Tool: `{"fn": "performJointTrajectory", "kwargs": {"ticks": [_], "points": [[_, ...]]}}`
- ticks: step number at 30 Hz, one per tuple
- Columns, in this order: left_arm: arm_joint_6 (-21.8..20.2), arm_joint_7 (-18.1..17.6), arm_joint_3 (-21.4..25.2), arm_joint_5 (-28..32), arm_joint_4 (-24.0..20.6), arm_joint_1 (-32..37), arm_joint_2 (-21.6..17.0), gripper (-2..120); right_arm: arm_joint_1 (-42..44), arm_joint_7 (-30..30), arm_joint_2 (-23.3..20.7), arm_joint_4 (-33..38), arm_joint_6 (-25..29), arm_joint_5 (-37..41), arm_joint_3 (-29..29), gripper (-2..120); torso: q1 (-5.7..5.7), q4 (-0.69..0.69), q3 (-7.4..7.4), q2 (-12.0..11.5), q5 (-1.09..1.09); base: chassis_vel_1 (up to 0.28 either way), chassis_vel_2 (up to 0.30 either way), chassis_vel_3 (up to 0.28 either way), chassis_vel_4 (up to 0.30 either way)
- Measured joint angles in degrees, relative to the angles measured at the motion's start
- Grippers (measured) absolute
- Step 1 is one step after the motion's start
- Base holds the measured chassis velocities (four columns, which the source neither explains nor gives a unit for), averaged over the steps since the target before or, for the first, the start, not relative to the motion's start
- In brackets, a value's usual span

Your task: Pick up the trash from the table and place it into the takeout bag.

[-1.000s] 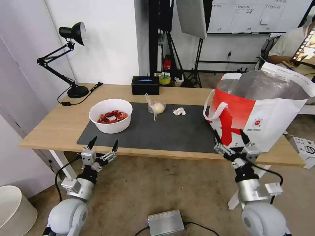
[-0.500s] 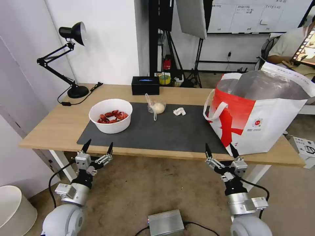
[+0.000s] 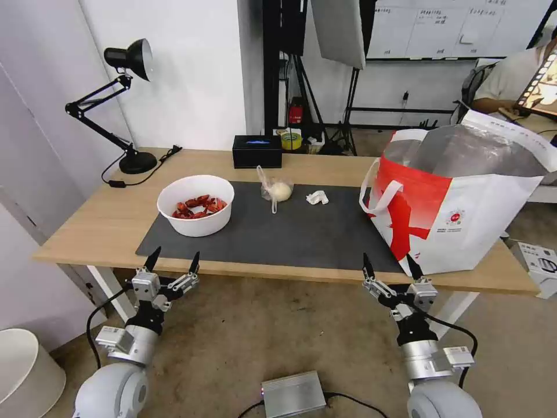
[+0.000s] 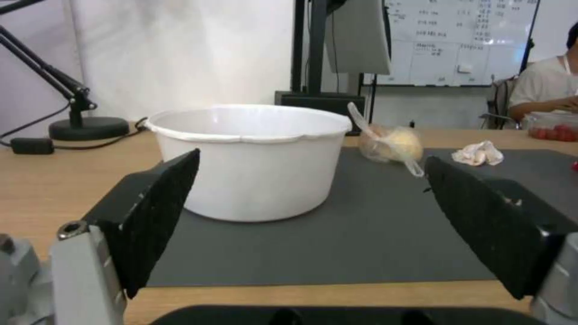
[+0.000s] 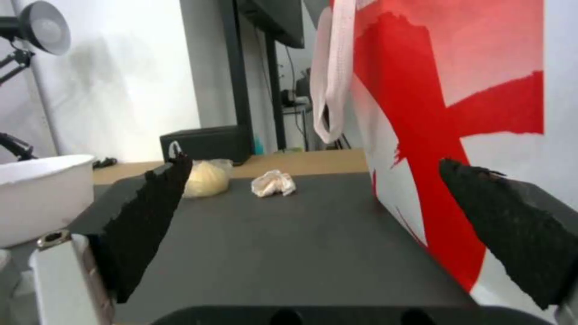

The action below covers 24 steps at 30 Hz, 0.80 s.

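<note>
On the dark mat (image 3: 290,232) three pieces of trash lie untouched: the white bowl of red shells (image 3: 196,204) toward our left, the bagged bun (image 3: 278,190) near the mat's far edge, and the crumpled tissue (image 3: 317,198) just beside it on the right. The takeout bag (image 3: 458,203) stands open at the right end of the tabletop (image 3: 104,226), its foil lining showing and one loop handle (image 3: 380,194) hanging over the near corner. In the left wrist view a clear tray of red fruit (image 4: 554,131) shows at the far right, but we cannot tell what it rests on.

We judge the task to be between picks: nothing is held, and both arms hang low in front of the tabletop's near edge. Our left pincer (image 3: 173,264) has its fingers spread wide and points straight at the bowl, which fills the left part of the gap between them in the left wrist view. Our right pincer (image 3: 387,267) is likewise spread and empty, just below the bag's near corner, looking along the mat toward the tissue and bun.

The next move, as we read it, calls for reaching up and forward over the edge to one item. The tissue and bun are small and soft, so a low, centred pinch should do; the bowl is wide and would need a grip on its rim, kept level so that the shells do not spill on the way to the bag.
</note>
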<state>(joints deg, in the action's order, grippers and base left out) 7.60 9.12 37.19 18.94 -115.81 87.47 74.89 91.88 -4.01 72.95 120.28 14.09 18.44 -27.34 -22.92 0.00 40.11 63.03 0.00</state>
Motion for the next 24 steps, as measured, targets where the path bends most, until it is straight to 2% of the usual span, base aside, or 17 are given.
{"fn": "performJointTrajectory", "kwargs": {"ticks": [8, 16, 24], "points": [[-0.29, -0.10, -0.10, 0.17, -0.63, -0.11, -0.66, 100, -1.65, -0.56, -1.56, 0.66, -1.68, 2.16, 1.20, 100, 0.00, 0.00, 0.00, 0.00, 0.00, 0.000, 0.000, 0.000, 0.000], [-0.48, -0.34, -0.74, 0.35, -1.07, 0.39, -1.89, 100, -5.83, -3.64, -4.94, 3.17, -6.50, 7.47, 4.06, 100, 0.00, 0.01, 0.00, 0.00, 0.00, 0.000, 0.000, 0.000, 0.000], [-0.59, -0.48, -1.64, 0.25, -1.32, 0.99, -2.25, 100, -11.66, -6.17, -6.72, 1.86, -10.21, 9.69, 7.94, 100, 0.00, 0.01, 0.00, 0.00, 0.00, 0.000, 0.000, 0.000, 0.000]]}}
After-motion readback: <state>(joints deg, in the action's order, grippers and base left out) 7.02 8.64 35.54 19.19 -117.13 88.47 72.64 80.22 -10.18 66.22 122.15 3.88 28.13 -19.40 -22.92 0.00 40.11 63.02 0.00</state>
